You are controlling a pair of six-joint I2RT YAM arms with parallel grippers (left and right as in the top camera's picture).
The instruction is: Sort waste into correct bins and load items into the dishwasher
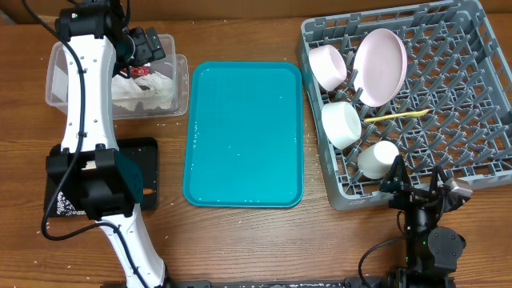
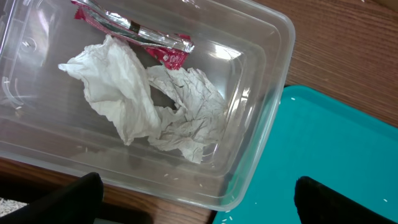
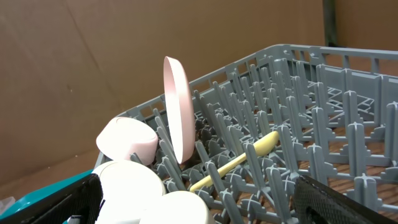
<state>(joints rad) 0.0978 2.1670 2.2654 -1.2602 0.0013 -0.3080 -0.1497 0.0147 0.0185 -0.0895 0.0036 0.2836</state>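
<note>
The crumpled white napkin [image 1: 148, 90] [image 2: 143, 102] and the red-and-white wrapper [image 1: 142, 70] [image 2: 137, 34] lie in the clear tub [image 1: 56, 80] [image 2: 273, 81]. My left gripper [image 1: 144, 46] [image 2: 199, 202] is open and empty above the tub. The grey dish rack [image 1: 448, 80] [image 3: 323, 93] holds the pink plate [image 1: 380, 66] [image 3: 177, 106] on edge, a pale pink bowl, a white bowl [image 1: 328, 66] [image 1: 342, 124] [image 3: 127, 140], the cup [image 1: 378, 158] [image 3: 186, 208] and the yellow spoon [image 1: 398, 116] [image 3: 239, 158]. My right gripper [image 1: 420, 188] [image 3: 205, 205] is open and empty at the rack's front edge.
The teal serving tray [image 1: 244, 132] [image 2: 336, 143] lies in the middle with a few rice grains [image 2: 227, 214] at its corner. The black tray [image 1: 148, 172] sits front left, partly under my left arm.
</note>
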